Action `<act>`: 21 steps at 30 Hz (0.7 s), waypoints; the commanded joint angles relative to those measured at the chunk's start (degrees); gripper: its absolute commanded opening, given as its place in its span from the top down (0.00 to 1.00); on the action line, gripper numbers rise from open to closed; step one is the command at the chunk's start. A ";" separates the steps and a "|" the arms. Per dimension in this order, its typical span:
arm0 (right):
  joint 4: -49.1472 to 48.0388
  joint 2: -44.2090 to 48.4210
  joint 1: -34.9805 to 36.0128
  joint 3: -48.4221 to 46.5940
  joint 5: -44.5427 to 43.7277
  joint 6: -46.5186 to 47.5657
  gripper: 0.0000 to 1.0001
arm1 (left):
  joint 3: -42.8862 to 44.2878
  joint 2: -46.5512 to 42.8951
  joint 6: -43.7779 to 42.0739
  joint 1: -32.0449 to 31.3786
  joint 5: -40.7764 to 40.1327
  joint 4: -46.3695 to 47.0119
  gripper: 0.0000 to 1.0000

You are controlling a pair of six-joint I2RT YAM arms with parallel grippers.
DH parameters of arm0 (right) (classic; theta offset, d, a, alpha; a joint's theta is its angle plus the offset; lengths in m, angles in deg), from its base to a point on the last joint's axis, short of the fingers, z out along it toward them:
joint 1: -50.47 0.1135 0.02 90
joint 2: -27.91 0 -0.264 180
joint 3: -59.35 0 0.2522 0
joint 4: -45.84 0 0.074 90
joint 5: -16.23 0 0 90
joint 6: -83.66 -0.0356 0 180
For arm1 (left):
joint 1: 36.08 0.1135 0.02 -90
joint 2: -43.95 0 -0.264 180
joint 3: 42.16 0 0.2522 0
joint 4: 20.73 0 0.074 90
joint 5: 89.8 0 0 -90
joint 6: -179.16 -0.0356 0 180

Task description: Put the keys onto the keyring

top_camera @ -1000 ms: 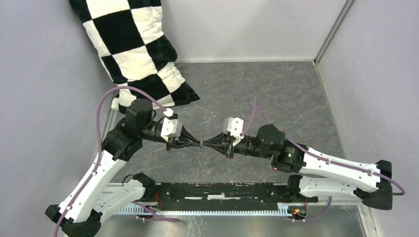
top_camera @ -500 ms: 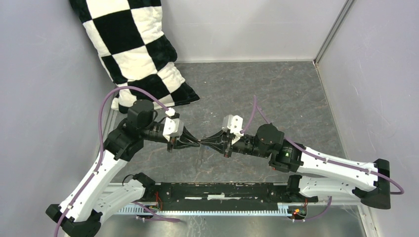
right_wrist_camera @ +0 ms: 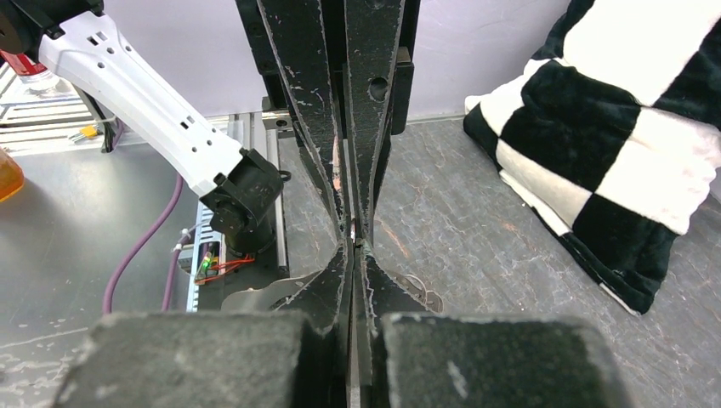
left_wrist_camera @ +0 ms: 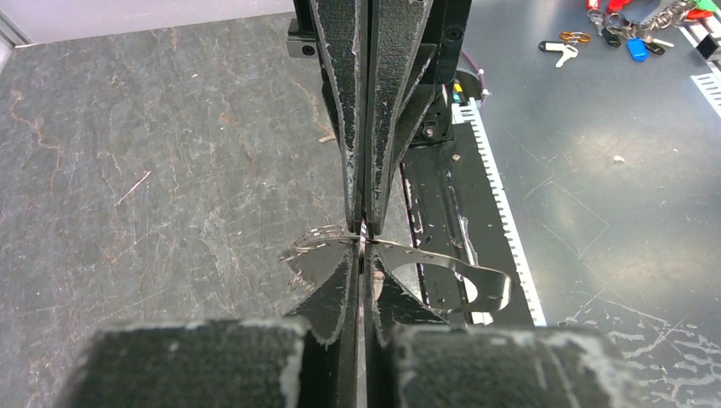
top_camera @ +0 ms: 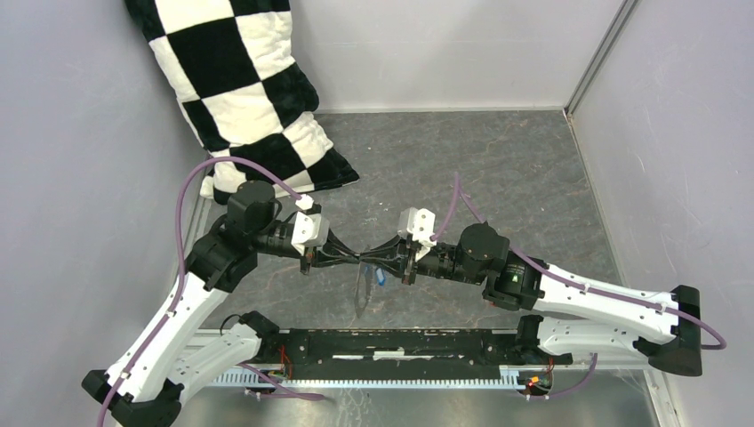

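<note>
Above the table's near middle, my left gripper [top_camera: 357, 258] and right gripper [top_camera: 369, 259] meet tip to tip. The keyring [top_camera: 361, 292], a thin grey band loop, hangs below the joined tips. A small blue key [top_camera: 380, 275] dangles beside it under the right fingers. In the left wrist view my left gripper [left_wrist_camera: 363, 248] is shut on the keyring [left_wrist_camera: 442, 262], whose band bows out to both sides. The right gripper [left_wrist_camera: 364, 217] comes in from the opposite side, also shut. In the right wrist view my right gripper [right_wrist_camera: 353, 246] pinches the keyring [right_wrist_camera: 255, 297] opposite the left gripper [right_wrist_camera: 350, 223].
A black-and-white chequered pillow [top_camera: 244, 89] leans in the back left corner. The black base rail [top_camera: 400, 342] runs along the near edge below the keyring. Grey walls close in both sides. Several other keys [left_wrist_camera: 633, 42] lie on a surface beyond the rail.
My left gripper has closed onto the keyring. Both grippers have drifted slightly to the left, and the keyring now hangs lower with the blue key showing beside it.
</note>
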State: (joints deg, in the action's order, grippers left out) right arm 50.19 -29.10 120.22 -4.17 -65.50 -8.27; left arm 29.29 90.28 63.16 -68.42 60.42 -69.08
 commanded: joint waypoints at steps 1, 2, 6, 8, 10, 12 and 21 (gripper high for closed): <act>-2.54 0.44 0.08 -2.07 0.13 -0.93 0.98 | 0.05 -0.84 -0.35 -0.14 1.73 0.67 0.98; -1.94 0.52 0.11 -2.31 -0.44 -1.09 0.91 | 0.05 -0.92 -0.85 -0.11 2.00 0.44 0.98; 2.57 2.00 -0.01 -2.93 -5.10 -2.38 0.61 | -0.19 -1.15 -2.41 -0.12 3.71 0.40 0.98; 5.64 3.45 -0.11 -3.23 -7.66 -2.90 0.50 | -0.34 -1.10 -3.33 -0.09 5.19 0.40 0.98; 8.37 5.35 -0.43 -3.28 -9.33 -2.91 0.37 | -0.55 -0.99 -3.70 -0.09 6.31 0.64 0.98; 11.76 7.17 -0.73 -3.00 -11.54 -3.11 0.33 | -0.56 -0.74 -4.48 -0.10 7.19 0.62 0.98; 43.44 11.14 -10.87 1.54 -35.44 -20.78 0.25 | 0.23 -0.38 -10.49 -0.10 10.09 -1.40 0.98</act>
State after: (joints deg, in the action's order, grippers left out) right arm 74.28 -17.93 114.98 -4.60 -86.70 -17.13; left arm 28.53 90.04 57.48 -68.42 66.94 -70.41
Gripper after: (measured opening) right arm 0.736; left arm 0.043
